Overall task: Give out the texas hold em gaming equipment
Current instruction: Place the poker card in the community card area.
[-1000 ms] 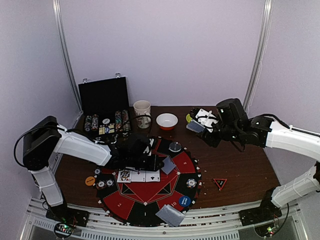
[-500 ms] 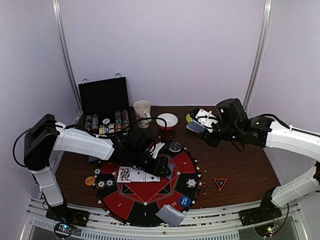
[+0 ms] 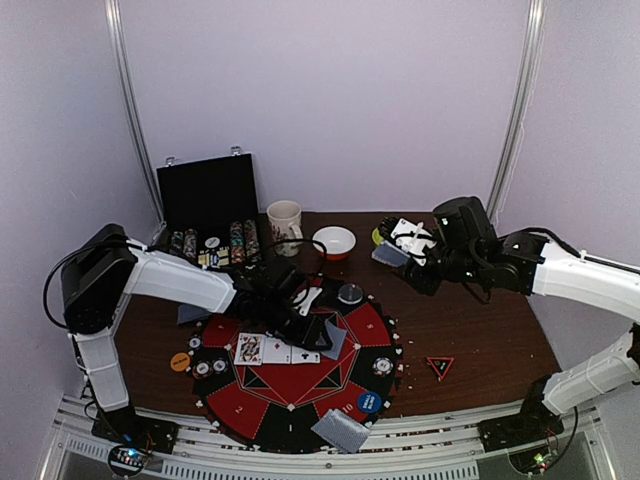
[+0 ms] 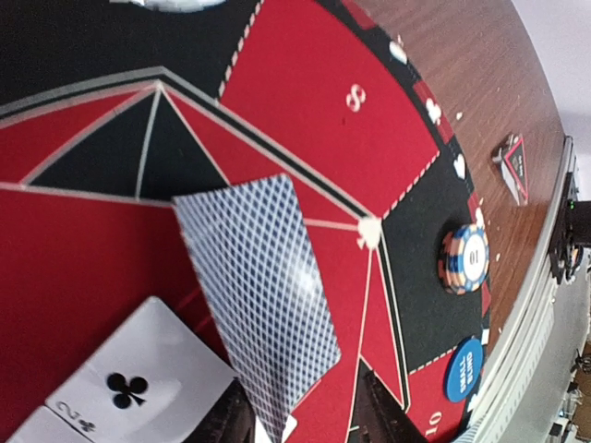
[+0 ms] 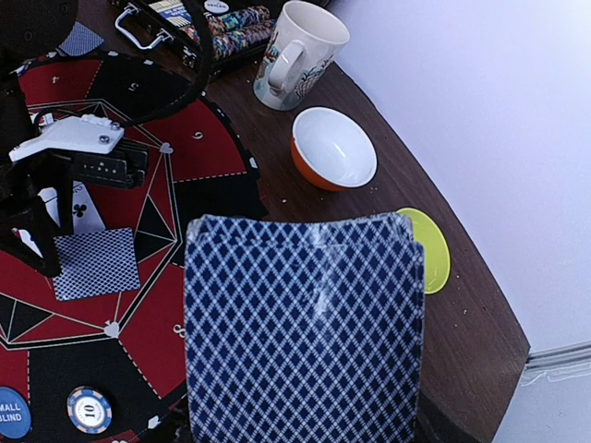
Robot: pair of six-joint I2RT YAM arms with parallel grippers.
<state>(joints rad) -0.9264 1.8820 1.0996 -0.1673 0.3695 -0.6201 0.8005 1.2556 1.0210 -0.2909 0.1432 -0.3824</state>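
My left gripper (image 3: 316, 334) is low over the round mat (image 3: 250, 405), its jaws apart. A blue-backed card (image 4: 259, 295) lies face-down on the red felt, its near corner between my fingers (image 4: 233, 417). It also shows in the top view (image 3: 336, 337) and the right wrist view (image 5: 95, 263). Face-up cards (image 3: 275, 351) lie just left of it. My right gripper (image 3: 405, 258) is held above the table at the back right, shut on the deck of blue-backed cards (image 5: 305, 332). A striped chip (image 4: 464, 259), a blue disc (image 4: 464, 369) and the triangle marker (image 3: 440, 366) lie to the right.
An open chip case (image 3: 210, 215), a mug (image 3: 285, 227), an orange bowl (image 3: 334, 242) and a yellow-green disc (image 5: 427, 247) stand at the back. Face-down cards lie at the mat's front (image 3: 340, 431) and left (image 3: 193, 313). An orange disc (image 3: 180, 362) and chips (image 3: 210, 368) sit left.
My left gripper has stayed over the middle of the mat, and the face-down card still lies right of the face-up cards. The right arm and deck have not moved.
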